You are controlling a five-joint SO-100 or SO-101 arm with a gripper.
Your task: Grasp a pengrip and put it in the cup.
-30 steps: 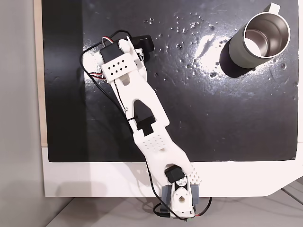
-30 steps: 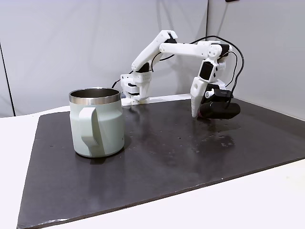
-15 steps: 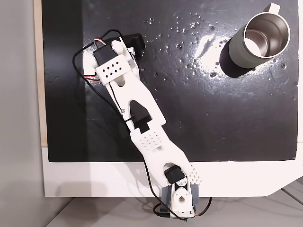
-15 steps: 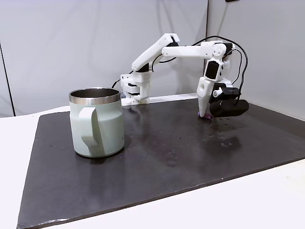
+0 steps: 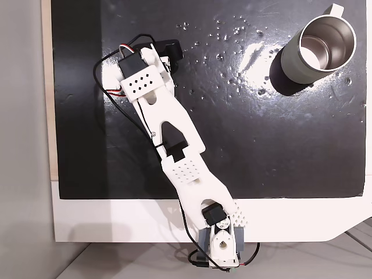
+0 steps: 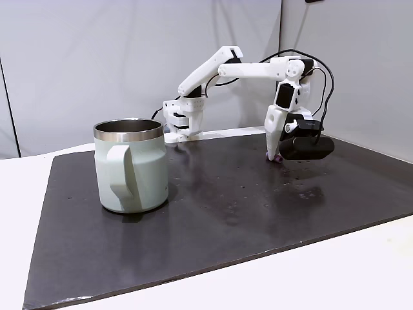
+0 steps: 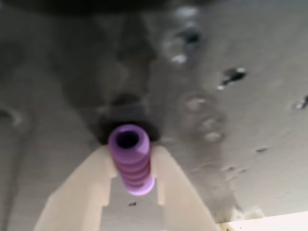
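Across a black mat (image 5: 244,145) on a white table (image 5: 116,221), the white arm (image 5: 174,139) reaches from the table's near edge toward the mat's far left in the top-down fixed view, well apart from the grey-green steel cup (image 5: 318,49) standing upright at far right. Gripper (image 7: 132,166) tips point down at the mat, fingers (image 7: 94,178) narrowly parted and closed on the purple ridged pengrip (image 7: 131,159), which sits between them in the wrist view, hollow end facing the camera.
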